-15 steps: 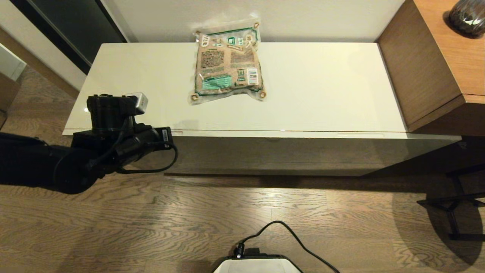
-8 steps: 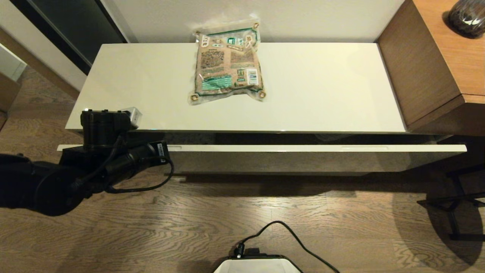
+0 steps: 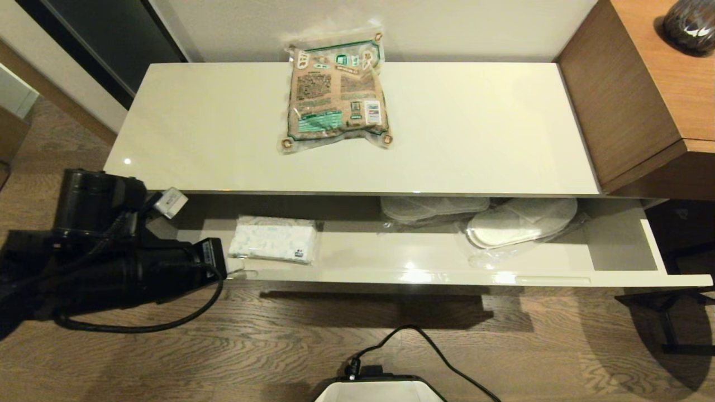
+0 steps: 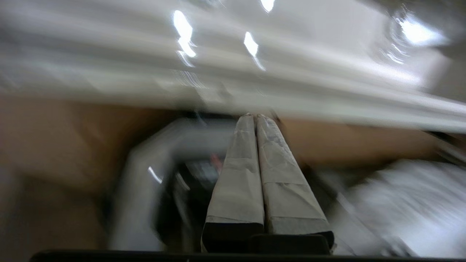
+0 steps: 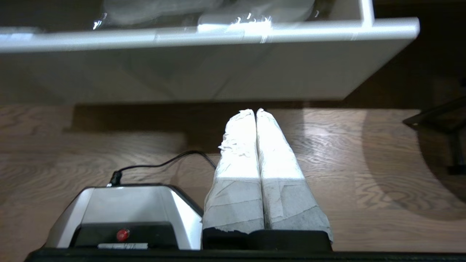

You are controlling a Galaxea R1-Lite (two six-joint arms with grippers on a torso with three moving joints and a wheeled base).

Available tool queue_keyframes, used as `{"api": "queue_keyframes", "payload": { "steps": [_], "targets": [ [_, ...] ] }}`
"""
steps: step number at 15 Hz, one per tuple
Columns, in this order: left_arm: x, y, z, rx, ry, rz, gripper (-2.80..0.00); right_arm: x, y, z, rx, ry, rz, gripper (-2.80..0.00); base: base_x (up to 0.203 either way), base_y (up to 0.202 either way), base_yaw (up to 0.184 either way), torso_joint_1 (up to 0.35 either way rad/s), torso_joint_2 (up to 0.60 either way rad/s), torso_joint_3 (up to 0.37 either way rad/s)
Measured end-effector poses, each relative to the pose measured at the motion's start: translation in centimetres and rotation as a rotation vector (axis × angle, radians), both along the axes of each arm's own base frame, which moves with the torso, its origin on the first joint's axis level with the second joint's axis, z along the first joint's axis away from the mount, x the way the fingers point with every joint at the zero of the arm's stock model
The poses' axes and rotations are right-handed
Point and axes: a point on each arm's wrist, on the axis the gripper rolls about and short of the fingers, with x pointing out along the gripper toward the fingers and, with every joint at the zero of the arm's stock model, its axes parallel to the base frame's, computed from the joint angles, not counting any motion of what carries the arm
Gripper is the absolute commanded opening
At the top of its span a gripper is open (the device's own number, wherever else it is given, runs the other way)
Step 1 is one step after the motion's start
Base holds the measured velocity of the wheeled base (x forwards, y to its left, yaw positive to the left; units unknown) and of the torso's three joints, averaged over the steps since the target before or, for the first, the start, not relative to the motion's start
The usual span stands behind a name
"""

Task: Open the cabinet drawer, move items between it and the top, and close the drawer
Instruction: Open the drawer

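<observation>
The cabinet drawer [image 3: 447,276] stands pulled out, its front rim [image 5: 218,32] also showing in the right wrist view. Inside lie a white tissue pack [image 3: 273,239] at the left and wrapped white slippers [image 3: 519,221] at the right, with a second slipper [image 3: 430,207] partly under the top. The brown-and-green pouch [image 3: 337,92] lies on the cream-white top [image 3: 491,128]. My left gripper [image 4: 255,116] is shut, its tips at the drawer's front rim by the left handle slot [image 3: 246,273]; the arm hides them in the head view. My right gripper [image 5: 255,110] hangs shut over the floor before the drawer.
A brown wooden desk [image 3: 642,84] with a dark round object [image 3: 690,17] adjoins the cabinet's right end. Black stand legs [image 3: 670,312] sit on the floor at right. My base [image 3: 371,391] and its cable [image 3: 435,346] lie in front on the wooden floor.
The drawer has slid from closed to well open as my left arm drew back toward me. The tissue pack and slippers have come into view.
</observation>
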Motion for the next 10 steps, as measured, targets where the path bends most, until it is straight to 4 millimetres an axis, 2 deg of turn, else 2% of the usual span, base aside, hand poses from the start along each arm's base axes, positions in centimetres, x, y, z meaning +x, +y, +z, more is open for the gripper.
{"api": "queue_keyframes", "payload": {
  "steps": [4, 6, 8, 10],
  "targets": [
    [-5.9, 1.1, 5.3, -0.203, 0.041, -0.075, -2.8, 0.0, 0.0, 0.0, 0.0, 0.0, 0.0, -2.8, 0.0, 0.0, 0.0, 0.0, 0.0, 0.0],
    [-8.6, 1.7, 6.6, -0.251, 0.082, -0.119, -2.8, 0.0, 0.0, 0.0, 0.0, 0.0, 0.0, -2.8, 0.0, 0.0, 0.0, 0.0, 0.0, 0.0],
    [-9.7, 2.0, 7.1, -0.264, 0.066, -0.116, -2.8, 0.0, 0.0, 0.0, 0.0, 0.0, 0.0, -2.8, 0.0, 0.0, 0.0, 0.0, 0.0, 0.0],
    [-9.8, 2.0, 7.5, -0.279, 0.058, -0.105, -2.8, 0.0, 0.0, 0.0, 0.0, 0.0, 0.0, -2.8, 0.0, 0.0, 0.0, 0.0, 0.0, 0.0]
  ]
}}
